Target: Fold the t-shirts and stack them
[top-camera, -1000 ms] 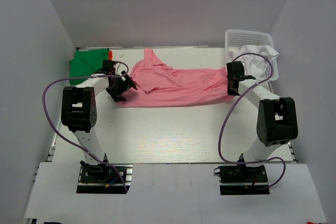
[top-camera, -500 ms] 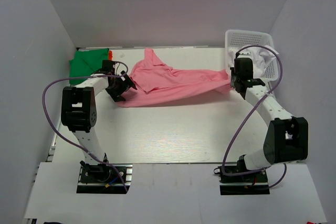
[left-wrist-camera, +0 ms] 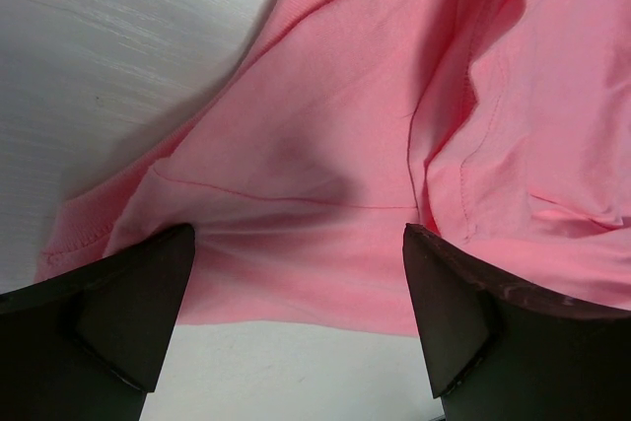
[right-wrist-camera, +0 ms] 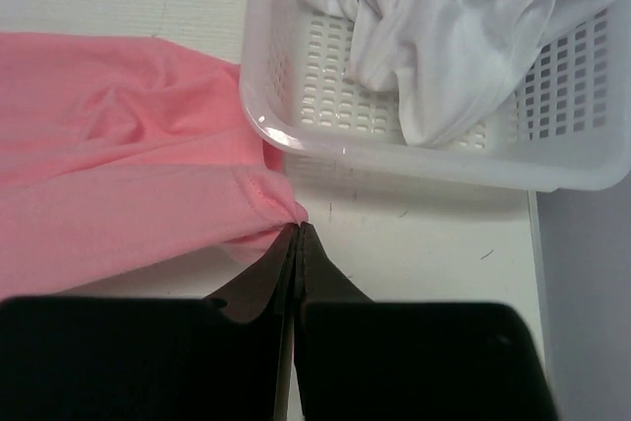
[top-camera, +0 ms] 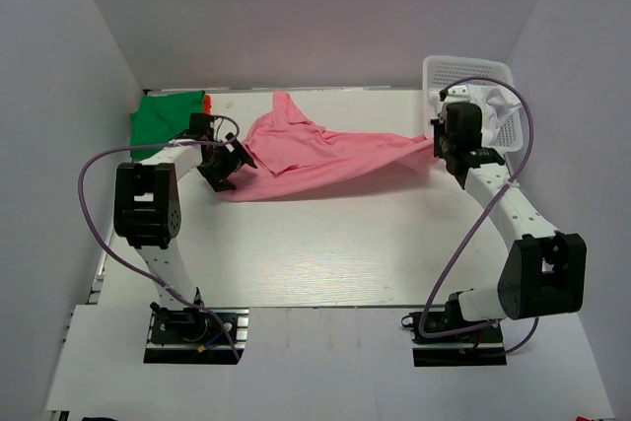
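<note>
A pink t-shirt (top-camera: 325, 157) lies stretched across the far half of the table. My right gripper (top-camera: 441, 148) is shut on its right hem corner (right-wrist-camera: 281, 206) and holds that end lifted beside the basket. My left gripper (top-camera: 229, 170) is open at the shirt's left end. In the left wrist view its fingers (left-wrist-camera: 118, 293) stand wide apart over the pink fabric (left-wrist-camera: 325, 165). A folded green t-shirt (top-camera: 163, 113) lies at the far left corner, with something orange (top-camera: 208, 101) at its edge. A white t-shirt (right-wrist-camera: 444, 36) lies crumpled in the basket.
A white perforated basket (top-camera: 471, 74) stands at the far right corner, close to my right gripper; its rim (right-wrist-camera: 394, 160) shows in the right wrist view. White walls enclose the table on three sides. Purple cables loop from both arms.
My right gripper has pulled the shirt's right corner up and back toward the basket, stretching the fabric. The right arm has extended. My left gripper has stayed in place.
</note>
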`<state>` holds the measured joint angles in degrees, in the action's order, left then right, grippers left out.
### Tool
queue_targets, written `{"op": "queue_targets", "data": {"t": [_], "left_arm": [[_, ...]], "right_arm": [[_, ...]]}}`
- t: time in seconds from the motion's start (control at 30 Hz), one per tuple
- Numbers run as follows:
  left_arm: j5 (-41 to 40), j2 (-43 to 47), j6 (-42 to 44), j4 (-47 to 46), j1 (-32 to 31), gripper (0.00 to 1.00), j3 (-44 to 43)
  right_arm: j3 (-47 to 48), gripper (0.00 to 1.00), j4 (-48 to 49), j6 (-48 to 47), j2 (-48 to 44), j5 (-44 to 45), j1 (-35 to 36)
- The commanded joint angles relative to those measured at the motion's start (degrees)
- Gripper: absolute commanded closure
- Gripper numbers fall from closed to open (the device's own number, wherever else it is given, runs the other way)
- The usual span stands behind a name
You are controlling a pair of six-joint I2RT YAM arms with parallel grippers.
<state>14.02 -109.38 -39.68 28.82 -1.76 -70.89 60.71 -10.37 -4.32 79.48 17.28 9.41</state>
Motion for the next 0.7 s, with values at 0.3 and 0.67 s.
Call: {"op": "queue_targets", "data": {"t": [0.3, 0.67], "left_arm": [[-13.41, -3.74, 2.69, 9.23, 2.98, 0.01, 5.24], [-14.81, 2.58, 0.31, 9.94, 4.04, 0.01, 8.05]], "right_arm": [[-16.33, 0.67, -11.42, 26.27, -0.56, 13.48, -2.38], [-9.03, 0.11, -8.44, 20.93, -2.05, -10.75, -1.85]]}}
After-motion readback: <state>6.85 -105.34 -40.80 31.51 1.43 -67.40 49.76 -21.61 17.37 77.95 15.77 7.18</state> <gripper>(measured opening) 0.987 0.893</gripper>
